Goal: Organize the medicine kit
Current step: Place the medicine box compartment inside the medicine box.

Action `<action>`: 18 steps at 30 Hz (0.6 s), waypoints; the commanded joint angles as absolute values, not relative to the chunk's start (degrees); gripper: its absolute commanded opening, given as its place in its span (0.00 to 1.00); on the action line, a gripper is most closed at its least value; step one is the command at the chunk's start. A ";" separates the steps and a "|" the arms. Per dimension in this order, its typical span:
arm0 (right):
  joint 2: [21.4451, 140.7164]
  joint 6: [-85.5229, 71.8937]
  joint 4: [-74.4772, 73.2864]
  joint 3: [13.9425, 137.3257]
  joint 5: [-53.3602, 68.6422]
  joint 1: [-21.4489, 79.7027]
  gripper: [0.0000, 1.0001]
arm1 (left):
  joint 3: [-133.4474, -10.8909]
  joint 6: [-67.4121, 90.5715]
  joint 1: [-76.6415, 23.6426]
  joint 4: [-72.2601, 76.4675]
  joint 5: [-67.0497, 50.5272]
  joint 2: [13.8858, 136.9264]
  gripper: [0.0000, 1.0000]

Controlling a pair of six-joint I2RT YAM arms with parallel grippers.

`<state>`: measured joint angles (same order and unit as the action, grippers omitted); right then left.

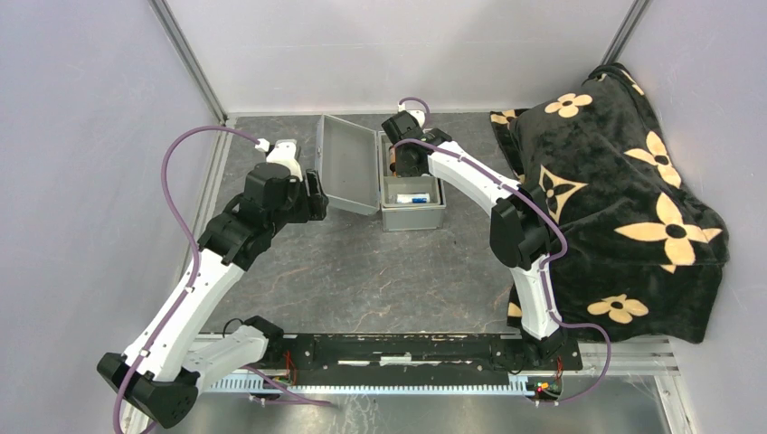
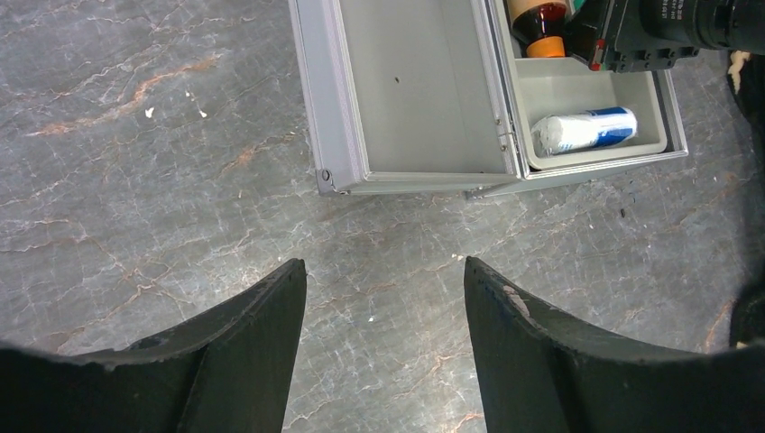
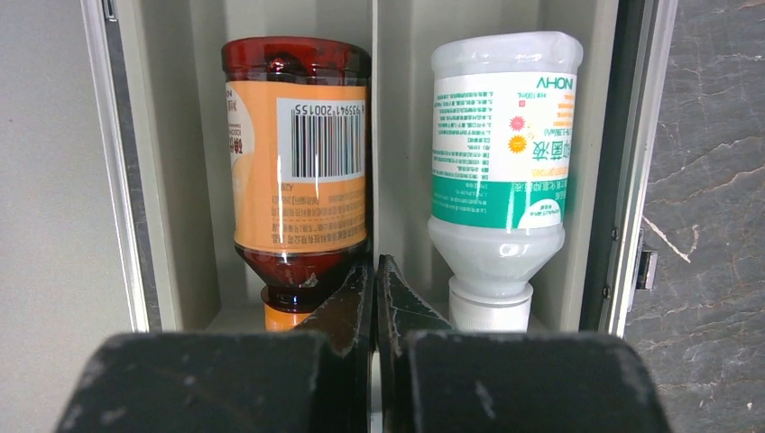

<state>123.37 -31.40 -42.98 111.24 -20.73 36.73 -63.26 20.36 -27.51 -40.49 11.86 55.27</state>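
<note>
Toward far bench [image 1: 362,271] edge, centre: kit [image 1: 411,217], boxy grey metal, lid swung open to its left.
Done: amber bottle [image 3: 298,153] and white bottle [image 3: 501,153] lie in adjacent far slots; white-blue roll [image 2: 585,129] lies in the near slot.
To do: probably shut and latch the lid.
Left tool [image 2: 383,271]: spread, empty, near the lid.
Right tool [image 3: 374,266]: pressed together, pinching the slot divider.
Textures: glossy bottles, smooth liner, veined stone bench.

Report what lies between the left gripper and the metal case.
Only bare tabletop separates the left gripper from the metal case, seen in the left wrist view.
</note>
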 commanded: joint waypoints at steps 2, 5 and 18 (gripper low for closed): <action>121.47 -29.24 -43.15 111.85 -22.23 36.64 0.00 | -62.50 21.52 -27.86 -37.88 11.47 55.85 0.71; 121.66 -28.46 -43.95 111.28 -23.11 36.60 0.00 | -62.40 21.53 -27.86 -37.88 11.34 56.09 0.71; 121.51 -24.21 -44.41 110.89 -25.15 35.59 0.00 | -62.92 21.36 -27.82 -38.34 12.23 56.86 0.72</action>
<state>123.37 -27.38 -44.31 110.63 -22.68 36.34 -62.41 20.36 -27.51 -40.14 11.88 56.55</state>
